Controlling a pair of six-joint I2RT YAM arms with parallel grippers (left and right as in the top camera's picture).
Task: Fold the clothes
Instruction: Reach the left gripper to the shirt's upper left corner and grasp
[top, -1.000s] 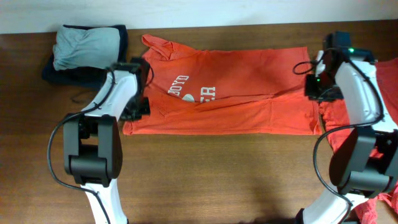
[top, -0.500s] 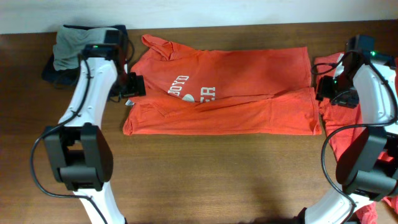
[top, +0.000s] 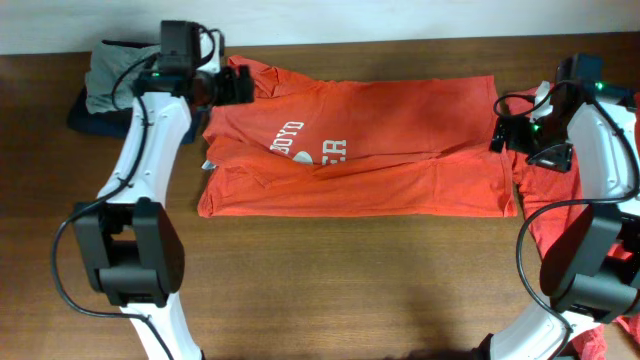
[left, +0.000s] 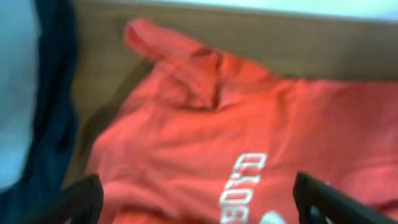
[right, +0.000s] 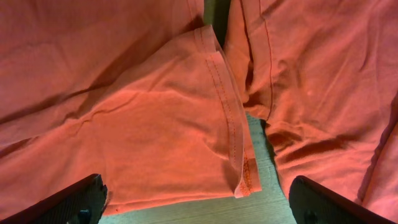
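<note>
Both claws gape wide, empty. The left claw (top: 237, 88) has swung up to the sleeve of the half-folded orange-red cotton T-shirt (top: 400, 150), now above it. The right claw (top: 499, 134) has stayed above the hem. Judging by this, fold 2 begins next.

You can read only part of the white lettering (top: 308, 142) on the shirt (top: 410, 120): "BOYD" above "ER", left of its middle in the overhead view, the rest lost in a fold, and a blurred "BOYD" (left: 244, 186) in the left wrist view.
</note>
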